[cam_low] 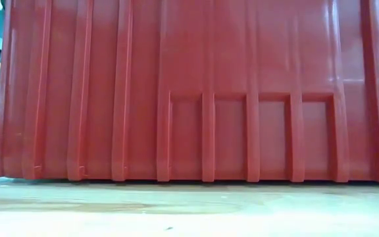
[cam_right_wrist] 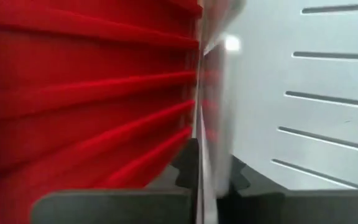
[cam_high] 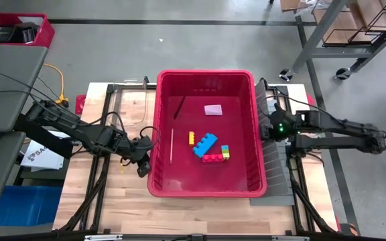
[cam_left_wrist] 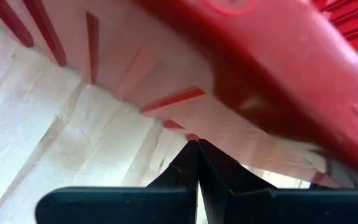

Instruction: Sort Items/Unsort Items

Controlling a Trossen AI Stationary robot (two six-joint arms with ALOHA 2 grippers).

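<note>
The items lie on the floor of the large red bin point(cam_high: 205, 73): a yellow block point(cam_high: 191, 137), a blue block point(cam_high: 204, 144), a red block point(cam_high: 212, 158), a green-and-yellow piece point(cam_high: 225, 151), a thin dark stick point(cam_high: 178, 107) and a pale stick point(cam_high: 171, 144). My left gripper point(cam_high: 145, 161) is shut outside the bin's left wall point(cam_left_wrist: 166, 81), under its rim; its fingertips point(cam_left_wrist: 197, 152) point down at the wall's foot. My right gripper point(cam_high: 268, 131) is shut outside the bin's right wall point(cam_right_wrist: 86, 93), slanting down with a thin pale thing between its fingers point(cam_right_wrist: 188, 168). My left gripper has its shut fingertips beside the bin's left wall point(cam_left_wrist: 185, 127), slanting down from the table's left side. Whether they touch the wall I cannot tell.
A grey slotted panel point(cam_high: 273, 181) lies on the table along the bin's right side, under my right gripper point(cam_right_wrist: 316, 93). The low view is filled by the bin's near wall point(cam_low: 189, 99) standing on the wooden tabletop point(cam_low: 189, 210). A small pale card point(cam_high: 212, 109) lies in the bin.
</note>
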